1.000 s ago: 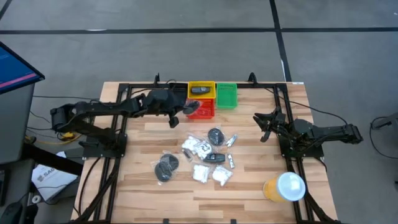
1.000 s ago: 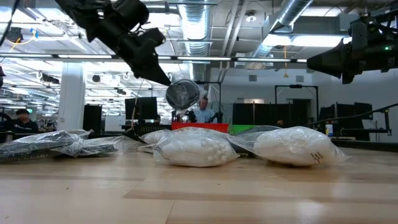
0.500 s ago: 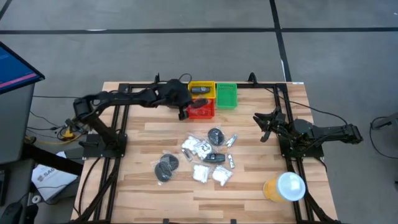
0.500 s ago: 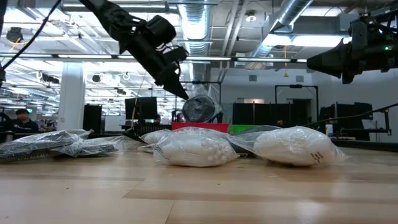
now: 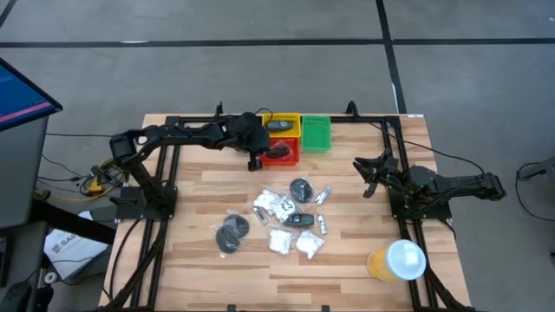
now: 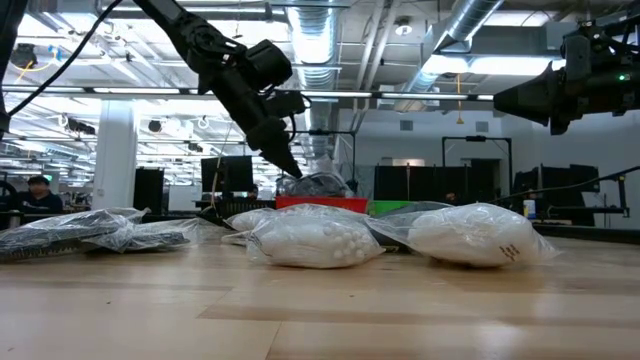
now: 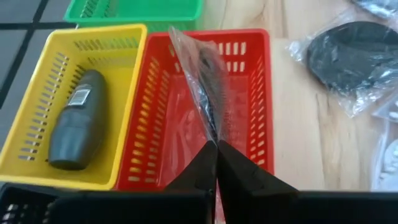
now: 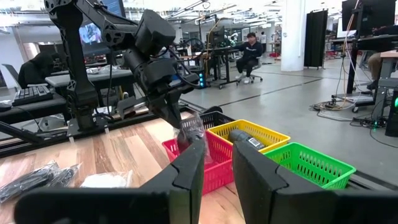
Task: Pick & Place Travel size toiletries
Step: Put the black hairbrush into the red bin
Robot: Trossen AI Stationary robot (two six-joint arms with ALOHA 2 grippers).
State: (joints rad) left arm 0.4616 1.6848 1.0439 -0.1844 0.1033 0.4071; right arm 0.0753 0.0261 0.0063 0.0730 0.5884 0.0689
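The left gripper hangs over the red slotted plastic bin at the table's far edge, its fingers clenched on the clear plastic wrapper of a dark grey round disc, which dangles inside the bin. A black oblong piece lies in the neighbouring yellow slotted bin. The right gripper waits at the table's right side, fingers spread apart.

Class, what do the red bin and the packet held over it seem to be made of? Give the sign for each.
Red bin: likely rigid moulded plastic, judging by its slotted walls and even gloss. Packet: thin clear plastic film, crinkled and shiny, with a dark disc inside; the left gripper pinches it.
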